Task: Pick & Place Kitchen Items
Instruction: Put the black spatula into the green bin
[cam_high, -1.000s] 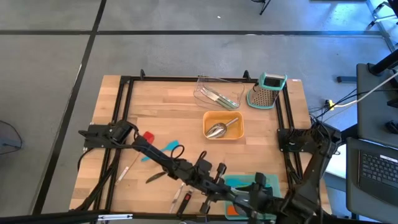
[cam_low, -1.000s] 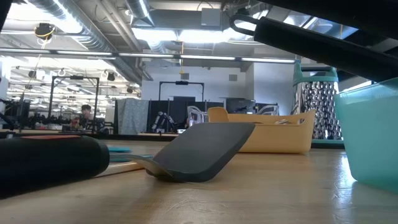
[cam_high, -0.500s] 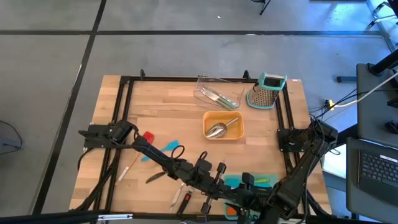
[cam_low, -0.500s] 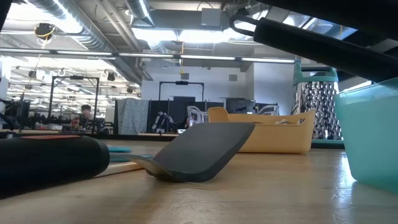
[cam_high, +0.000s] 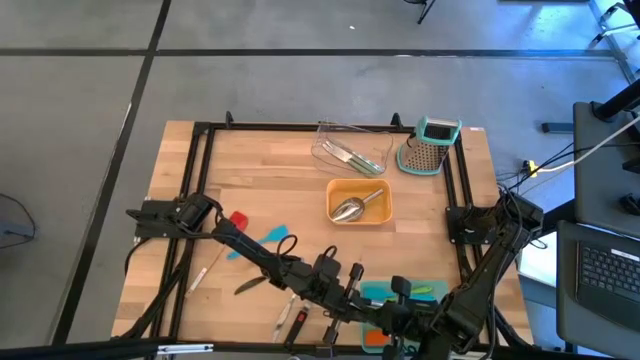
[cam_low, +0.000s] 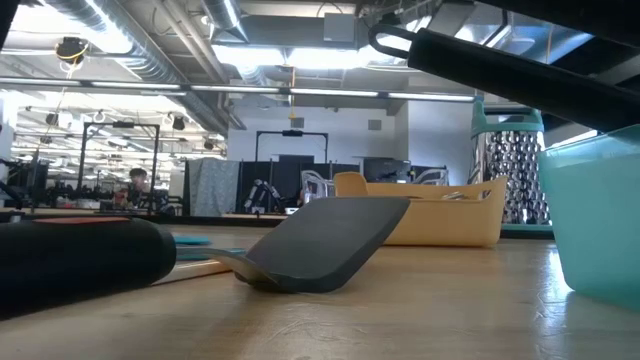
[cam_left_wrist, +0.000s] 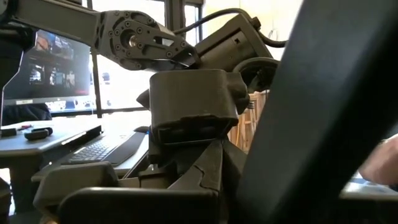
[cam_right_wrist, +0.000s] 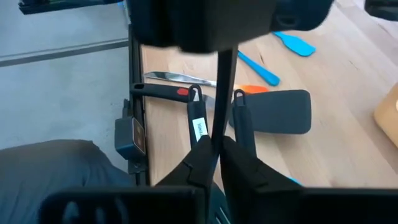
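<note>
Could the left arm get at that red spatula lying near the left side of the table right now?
Probably yes. The red spatula lies in the open on the wood with nothing on top, close beside the left arm's own reach. But the left gripper sits shut far forward by the teal tray, so it would need to pull back first.

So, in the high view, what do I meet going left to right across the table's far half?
Clear tray holding utensils → orange tray with the steel scoop → box grater near the right corner.
</note>
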